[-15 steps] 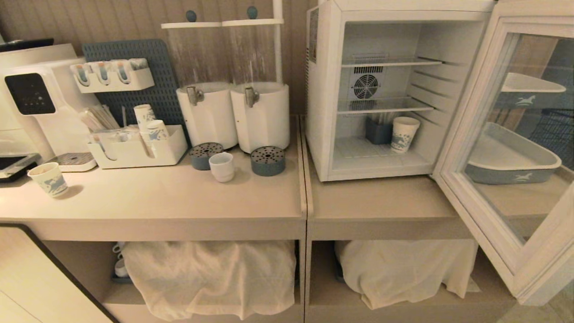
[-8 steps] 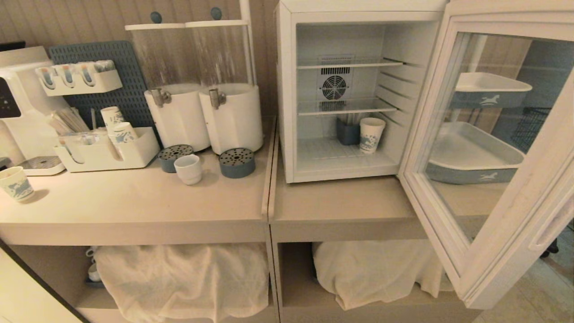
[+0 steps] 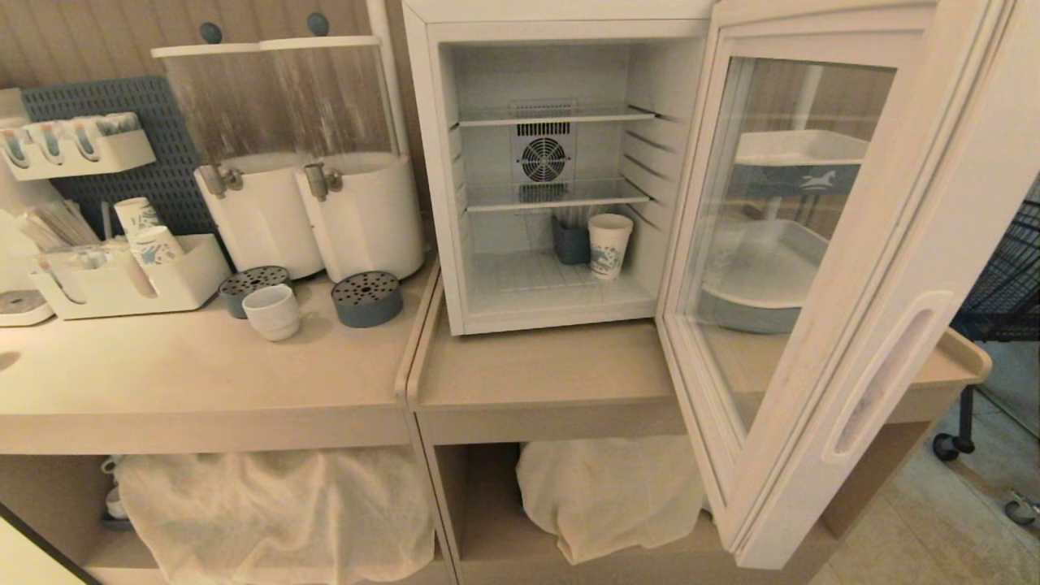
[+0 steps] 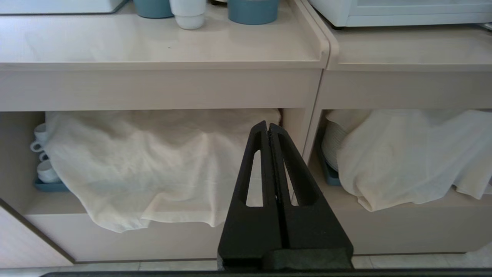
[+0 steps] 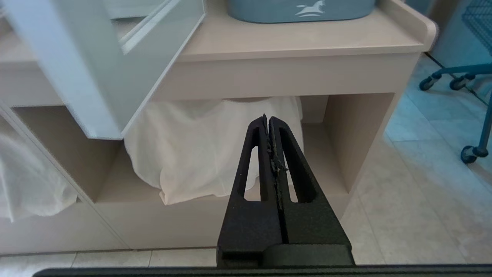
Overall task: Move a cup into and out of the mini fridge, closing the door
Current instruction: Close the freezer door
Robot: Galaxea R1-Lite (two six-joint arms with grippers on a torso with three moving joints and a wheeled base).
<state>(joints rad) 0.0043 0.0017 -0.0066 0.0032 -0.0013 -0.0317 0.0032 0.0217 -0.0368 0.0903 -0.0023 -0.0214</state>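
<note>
The small white cup [image 3: 272,311] stands on the left counter between two blue drip trays, in front of the drink dispensers; its foot also shows in the left wrist view [image 4: 188,17]. The mini fridge [image 3: 428,162] sits on the right counter with its door [image 3: 918,244] swung wide open toward me. On the fridge floor stand a patterned paper cup [image 3: 609,245] and a small blue holder [image 3: 571,242]. Neither arm is in the head view. My left gripper [image 4: 268,125] and right gripper [image 5: 268,118] hang low before the under-counter shelves, both shut and empty. The door's lower corner [image 5: 77,77] hangs to the left of the right gripper.
Two white drink dispensers [image 3: 357,215] and an organiser with paper cups [image 3: 122,280] line the back left. Cloth-covered stacks [image 3: 276,512] fill the lower shelves. Blue-and-white trays [image 3: 764,276] sit behind the open door. A wheeled cart [image 3: 999,309] stands on the floor at right.
The whole head view has shifted left, so the camera has swung right; the fridge now sits centred. The cup, fridge and door have not moved.
</note>
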